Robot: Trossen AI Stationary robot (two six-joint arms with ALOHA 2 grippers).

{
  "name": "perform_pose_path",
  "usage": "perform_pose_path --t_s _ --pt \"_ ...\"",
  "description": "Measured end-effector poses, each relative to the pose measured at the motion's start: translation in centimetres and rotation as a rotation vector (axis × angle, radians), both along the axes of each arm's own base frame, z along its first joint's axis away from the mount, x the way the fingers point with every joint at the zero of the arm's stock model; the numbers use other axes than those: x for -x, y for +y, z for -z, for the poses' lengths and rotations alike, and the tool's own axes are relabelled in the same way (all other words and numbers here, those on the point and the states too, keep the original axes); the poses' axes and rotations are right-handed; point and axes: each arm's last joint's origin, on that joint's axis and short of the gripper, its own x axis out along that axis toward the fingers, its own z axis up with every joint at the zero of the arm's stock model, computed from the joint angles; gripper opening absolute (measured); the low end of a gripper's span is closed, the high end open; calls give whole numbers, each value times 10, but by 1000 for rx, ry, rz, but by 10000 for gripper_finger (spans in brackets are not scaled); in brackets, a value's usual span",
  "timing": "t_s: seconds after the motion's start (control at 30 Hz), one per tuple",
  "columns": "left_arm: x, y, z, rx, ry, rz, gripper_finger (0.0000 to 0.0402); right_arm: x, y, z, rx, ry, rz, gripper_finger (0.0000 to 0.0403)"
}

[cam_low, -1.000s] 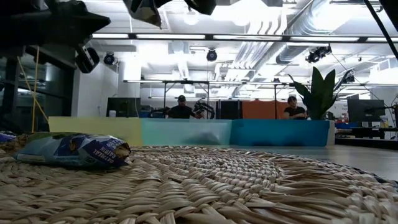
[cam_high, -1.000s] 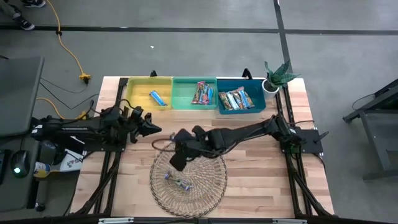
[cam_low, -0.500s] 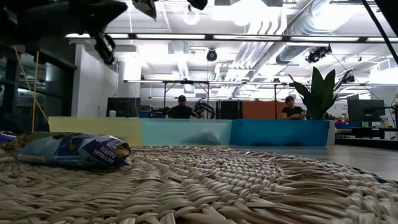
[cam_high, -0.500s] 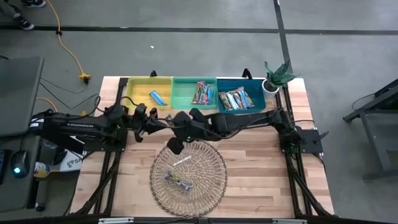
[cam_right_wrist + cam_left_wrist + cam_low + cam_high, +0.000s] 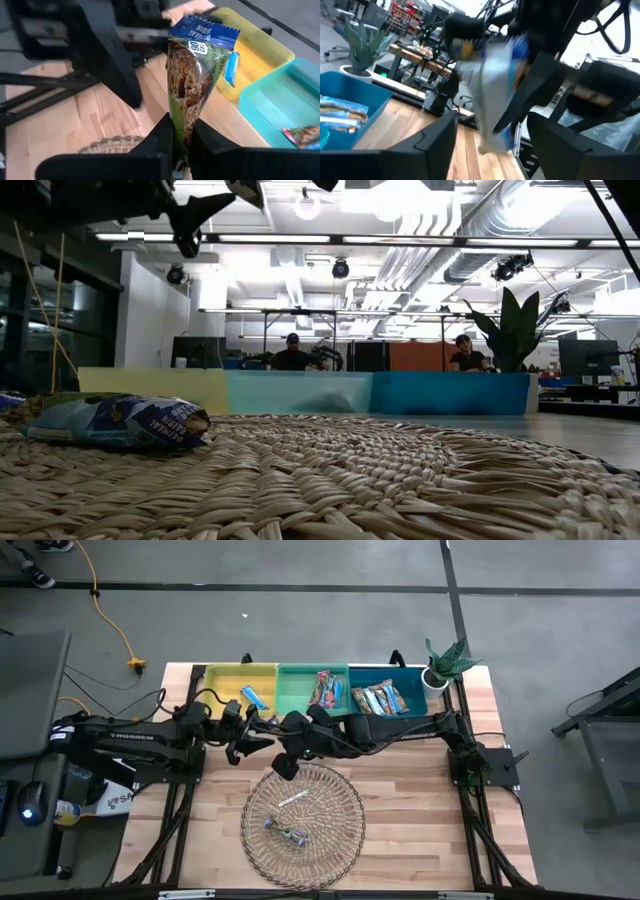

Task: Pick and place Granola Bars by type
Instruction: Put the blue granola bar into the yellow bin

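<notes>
Blue-topped granola bar point(image 5: 192, 75) pinched upright in right jaws point(image 5: 181, 131); left jaws point(image 5: 492, 132) spread, facing it.

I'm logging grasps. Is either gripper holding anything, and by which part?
The right gripper pinches a granola bar by its lower end, the bar standing upright above the fingers. The left gripper is open and holds nothing.

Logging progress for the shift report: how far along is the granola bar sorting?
Mostly done: the yellow bin holds one light blue bar, the green bin and blue bin several. In hand: the right gripper clamps a green-and-blue oatmeal bar upright, facing the open left gripper. Left: two bars in the round woven basket.
</notes>
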Motion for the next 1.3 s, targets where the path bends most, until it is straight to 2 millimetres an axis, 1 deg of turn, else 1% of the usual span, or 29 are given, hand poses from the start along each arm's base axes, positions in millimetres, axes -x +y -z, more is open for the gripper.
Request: perform_pose_path --t_s 0.1,0.2,0.47,0.77,0.87,1.0,1.3 --pt "-1 1 -7 0 -19 -12 252 2 0 2 3 28 1 23" --pt "-2 1 -12 -12 -32 -29 256 2 0 2 4 29 0 23" --pt "-7 2 -7 -15 10 -60 256 1 0 1 4 19 -4 20" --pt "-17 4 -6 -2 -10 -79 257 1 0 1 -1 15 -9 22" --pt "-20 5 -9 -2 -13 -79 254 1 0 1 -1 15 -9 20" --pt "-23 5 -17 -10 -25 -78 228 1 0 1 -1 15 -9 21" --pt "-24 3 -19 -27 -24 -9 127 1 0 1 -1 16 -9 22"
